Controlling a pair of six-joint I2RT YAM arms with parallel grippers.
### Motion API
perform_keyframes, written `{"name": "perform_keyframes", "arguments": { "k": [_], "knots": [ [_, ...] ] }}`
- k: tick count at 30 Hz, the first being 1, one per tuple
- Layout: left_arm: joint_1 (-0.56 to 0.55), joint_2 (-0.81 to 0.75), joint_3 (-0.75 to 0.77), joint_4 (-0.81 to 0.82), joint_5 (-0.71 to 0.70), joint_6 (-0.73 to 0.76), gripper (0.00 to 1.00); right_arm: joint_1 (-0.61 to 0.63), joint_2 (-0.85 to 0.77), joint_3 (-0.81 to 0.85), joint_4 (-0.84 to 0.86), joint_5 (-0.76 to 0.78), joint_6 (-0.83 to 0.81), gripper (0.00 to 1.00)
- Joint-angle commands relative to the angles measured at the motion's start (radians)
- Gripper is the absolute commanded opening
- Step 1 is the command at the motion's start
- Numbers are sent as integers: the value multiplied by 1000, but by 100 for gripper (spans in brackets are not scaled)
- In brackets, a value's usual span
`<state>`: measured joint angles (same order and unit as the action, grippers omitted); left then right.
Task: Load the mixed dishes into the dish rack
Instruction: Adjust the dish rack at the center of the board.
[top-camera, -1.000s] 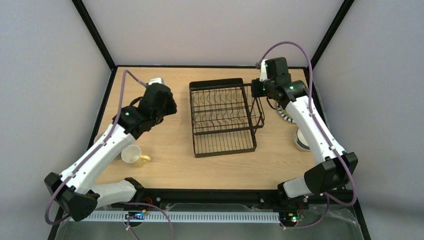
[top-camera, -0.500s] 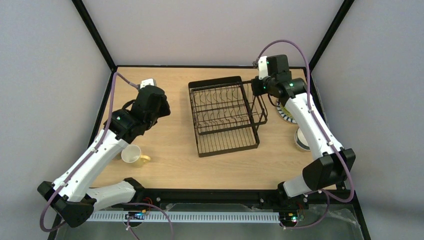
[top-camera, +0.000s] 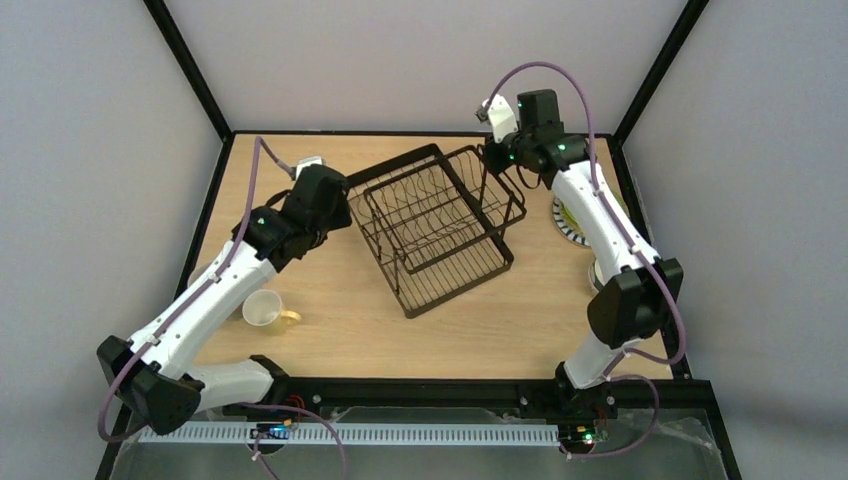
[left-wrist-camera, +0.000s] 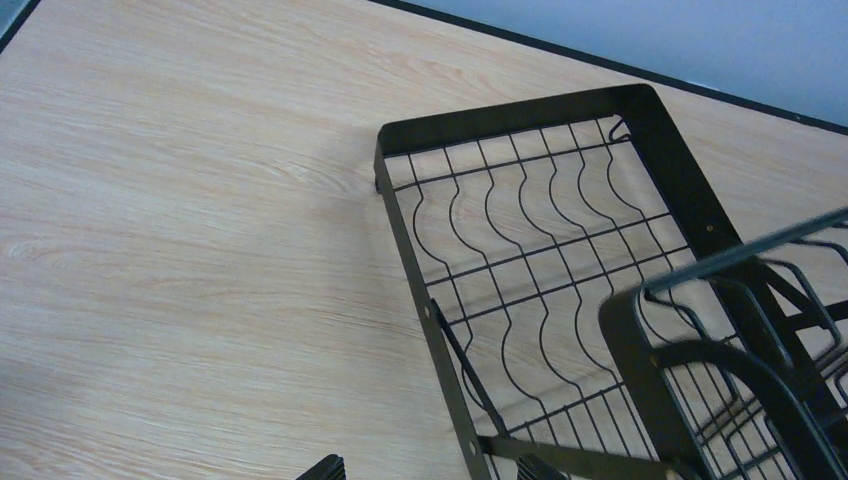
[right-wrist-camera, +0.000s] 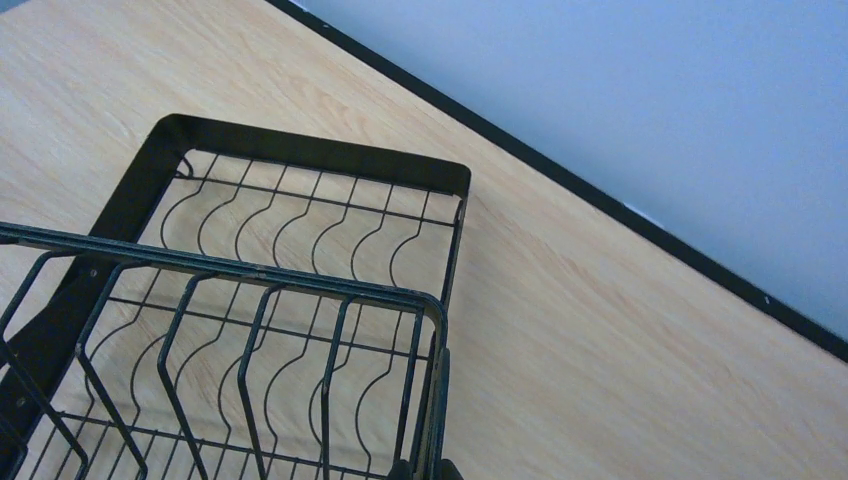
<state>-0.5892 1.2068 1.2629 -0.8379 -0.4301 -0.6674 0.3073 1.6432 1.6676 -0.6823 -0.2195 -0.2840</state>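
1. We see the dish rack (top-camera: 436, 228) on the wooden table (top-camera: 330, 345), about in the middle. It sits at a slant, with one corner pointing toward the arms.
2. The right gripper (top-camera: 491, 156) is at the rack's far right corner. Its fingers are pressed together on a thin wire at the corner of the raised basket part.
3. In the right wrist view, that corner wire runs down to the right gripper (right-wrist-camera: 425, 472) at the bottom edge.
4. The left gripper (top-camera: 335, 205) is spread wide and holds nothing. It is just beside the rack's left side.
5. In the left wrist view, its two fingertips (left-wrist-camera: 325, 468) peek in at the bottom. The rack's low black edge bar runs down between them. We cannot tell if they touch it.
6. The pale yellow mug (top-camera: 264, 309) is on the table by the left arm, well apart from the rack.
7. A plate with a striped rim (top-camera: 567, 228) lies to the right of the rack, partly hidden behind the right arm.
8. A light mug (top-camera: 601, 283) sits nearer to us on that side, mostly hidden by the same arm.
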Motion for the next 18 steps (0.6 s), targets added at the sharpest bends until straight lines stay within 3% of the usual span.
{"name": "perform_keyframes", "arguments": {
  "k": [1, 8, 18],
  "knots": [
    [59, 13, -10, 33, 45, -30, 99, 18, 75, 96, 65, -138, -155, 0],
    [249, 32, -110, 102, 207, -50, 99, 18, 162, 176, 136, -164, -219, 0],
    [275, 188, -58, 183, 221, -23, 99, 18, 322, 336, 179, -176, -305, 1]
  ]
}}
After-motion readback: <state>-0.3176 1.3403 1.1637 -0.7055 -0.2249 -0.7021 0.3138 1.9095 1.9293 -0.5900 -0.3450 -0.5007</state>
